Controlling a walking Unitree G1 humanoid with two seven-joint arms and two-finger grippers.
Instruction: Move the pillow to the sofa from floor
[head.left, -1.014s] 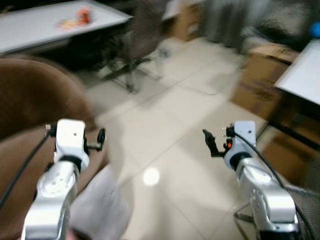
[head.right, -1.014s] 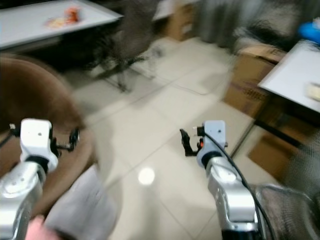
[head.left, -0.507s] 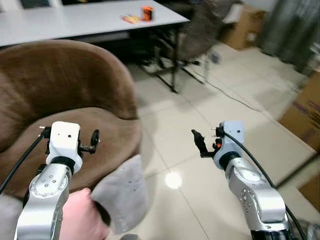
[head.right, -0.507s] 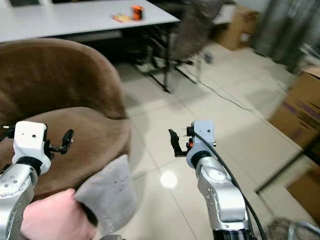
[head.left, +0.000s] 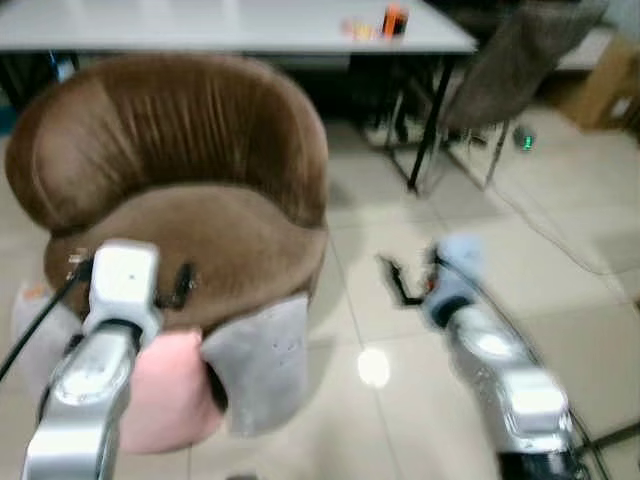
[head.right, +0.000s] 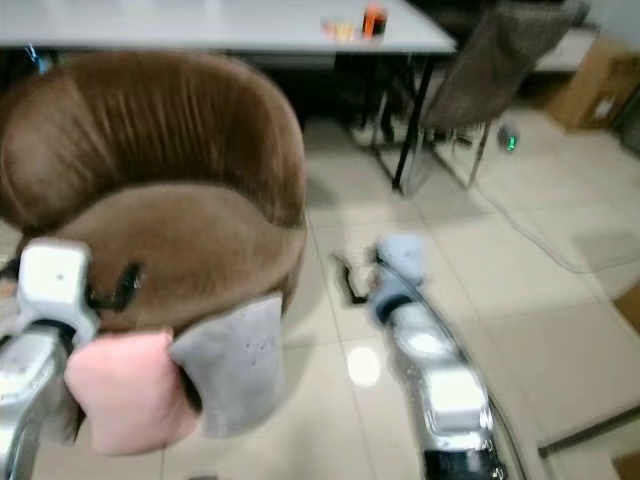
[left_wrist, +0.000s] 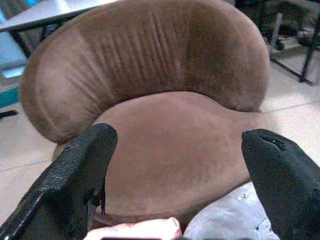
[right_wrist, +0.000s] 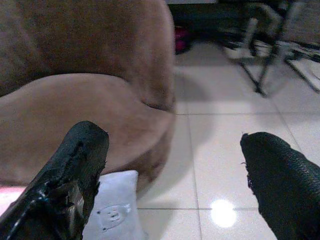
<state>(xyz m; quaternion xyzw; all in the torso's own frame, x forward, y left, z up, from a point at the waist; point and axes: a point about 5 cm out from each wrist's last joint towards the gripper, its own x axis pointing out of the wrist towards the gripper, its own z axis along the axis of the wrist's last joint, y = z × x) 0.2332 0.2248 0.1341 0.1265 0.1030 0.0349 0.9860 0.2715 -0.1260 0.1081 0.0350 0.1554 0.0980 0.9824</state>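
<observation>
While the grey pillow (head.left: 258, 362) leans on the floor against the near front of the brown sofa (head.left: 190, 190), beside a pink pillow (head.left: 165, 390), both spread-fingered grippers, left (left_wrist: 175, 165) and right (right_wrist: 170, 170), hover empty, so blurred approach risks a misjudged grasp.

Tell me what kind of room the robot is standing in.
Probably an office or workroom with a lounge corner: a long white table, an office chair on a tiled floor, and a brown sofa chair with a grey pillow leaning against it.
</observation>
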